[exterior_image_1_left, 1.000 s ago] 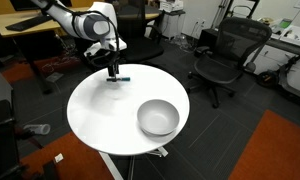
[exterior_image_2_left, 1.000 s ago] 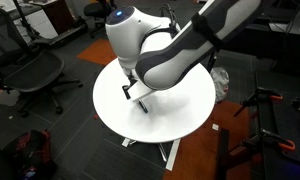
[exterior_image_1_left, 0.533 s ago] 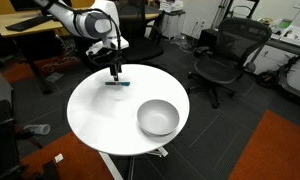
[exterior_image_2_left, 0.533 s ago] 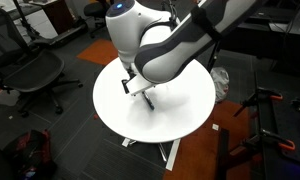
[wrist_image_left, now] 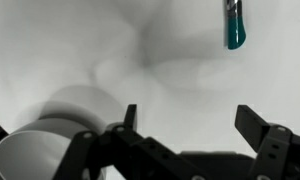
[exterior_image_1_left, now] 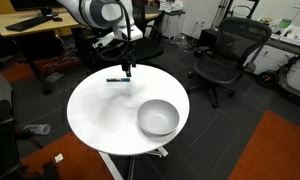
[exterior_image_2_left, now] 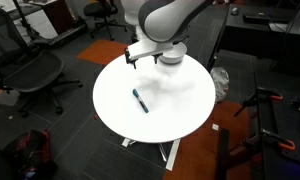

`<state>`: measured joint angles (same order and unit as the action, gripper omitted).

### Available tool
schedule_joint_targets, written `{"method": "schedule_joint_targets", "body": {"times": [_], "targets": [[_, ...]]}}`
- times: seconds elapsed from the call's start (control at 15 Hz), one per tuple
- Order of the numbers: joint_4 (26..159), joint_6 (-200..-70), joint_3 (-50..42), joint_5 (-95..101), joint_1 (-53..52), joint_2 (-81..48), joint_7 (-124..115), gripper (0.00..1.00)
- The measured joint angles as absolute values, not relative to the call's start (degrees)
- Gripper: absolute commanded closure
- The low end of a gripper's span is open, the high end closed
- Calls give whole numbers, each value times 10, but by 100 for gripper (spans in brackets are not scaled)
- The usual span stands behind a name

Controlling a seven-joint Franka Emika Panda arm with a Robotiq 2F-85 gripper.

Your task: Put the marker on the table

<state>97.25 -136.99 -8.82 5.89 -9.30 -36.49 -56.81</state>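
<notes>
The black two-fingered hand of the white robot arm hangs above the large round white-topped surface and does not touch it. Its fingers stand wide apart and hold nothing; in the wrist view only the bare white top shows in the gap between them.

The small thin teal-and-dark marker lies flat on the surface, free of the hand. In an exterior view it lies just beside the fingertips and a little lower in the picture, near the rim on the arm's side. In an exterior view the marker lies alone near the middle of the white top, apart from the hand, which hangs higher in the picture. In the wrist view only its teal end is visible, at the upper right; the rest is cut off by the top edge.

A white round bowl stands upright on the same surface, well apart from the marker. In the wrist view its rim shows at the lower left corner.

Beside the surface, a black mesh office chair stands on the dark floor.
</notes>
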Motion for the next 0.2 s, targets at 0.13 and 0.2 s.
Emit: {"method": "schedule_joint_targets", "body": {"times": [0.13, 0.2], "targets": [[977, -1370, -88, 59, -90, -358, -568, 0], [978, -1370, -88, 59, -91, -357, -568, 0]]}}
